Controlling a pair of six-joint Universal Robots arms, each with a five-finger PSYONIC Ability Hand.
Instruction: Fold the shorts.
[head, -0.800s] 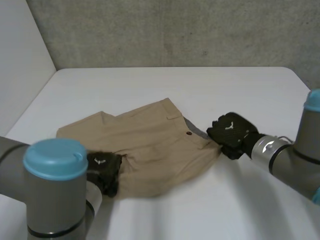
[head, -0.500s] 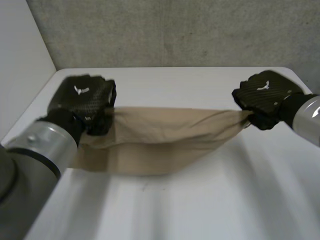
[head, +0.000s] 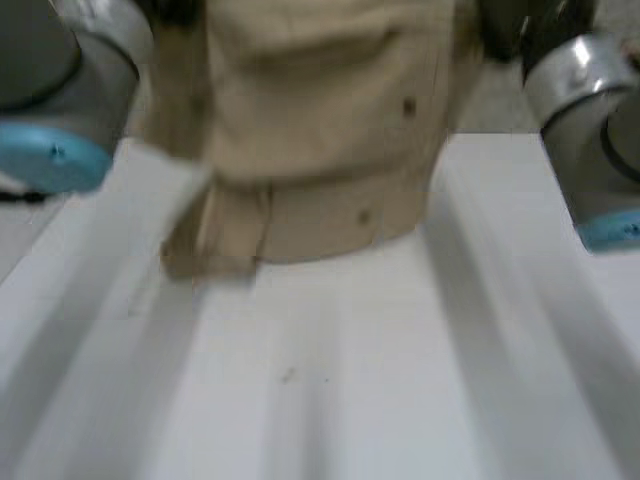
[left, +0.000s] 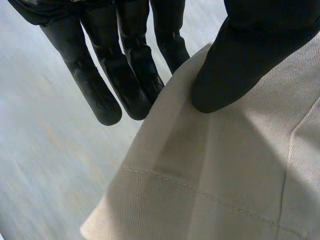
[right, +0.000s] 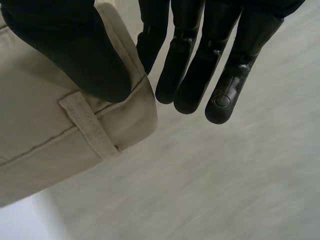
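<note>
Tan shorts (head: 320, 130) hang at upper centre over the white tabletop (head: 330, 380). The left hand (left: 127, 65) pinches what seems a hem edge, and the right hand (right: 75, 45) pinches the waistband.

Soft, even light, prob. from overhead; wrist views slightly dimmer.

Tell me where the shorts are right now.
In the head view the shorts hang over the white table, pinched on either side by the left hand and right hand.
</note>
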